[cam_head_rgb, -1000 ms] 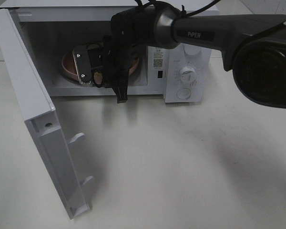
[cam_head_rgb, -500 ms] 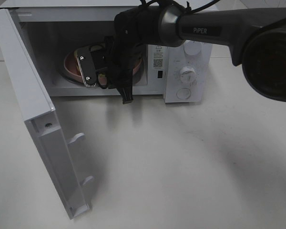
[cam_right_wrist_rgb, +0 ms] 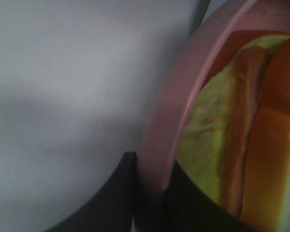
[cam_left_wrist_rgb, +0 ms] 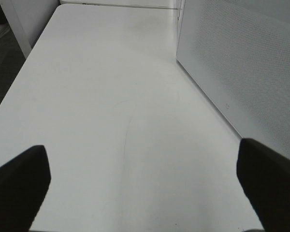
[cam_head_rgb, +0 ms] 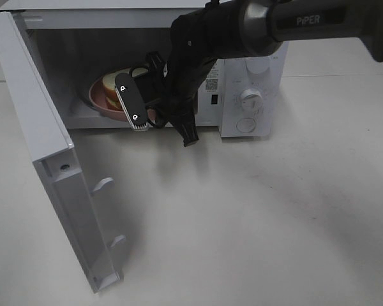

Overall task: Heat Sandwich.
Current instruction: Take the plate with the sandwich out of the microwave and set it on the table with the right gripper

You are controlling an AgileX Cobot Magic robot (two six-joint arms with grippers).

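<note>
White bench all round, with a white microwave at the back, its door swung wide toward the camera. Most of what's inside is hard to see: the right arm reaches across the opening and blocks the middle of the cavity, so only the left part of the pink plate and a sliver of the sandwich peek out. Sandwich sits on the plate, inside the microwave. Right claw is down at the plate's front rim; the wrist view is super close and blurry, but you can see dark fingers pinched either side of the pink rim, so it's clamped narrow on the plate. Left claw is cut off at the frame edges, just two dark tips spread wide over bare bench beside the microwave's perforated side, gripping nothing
</note>
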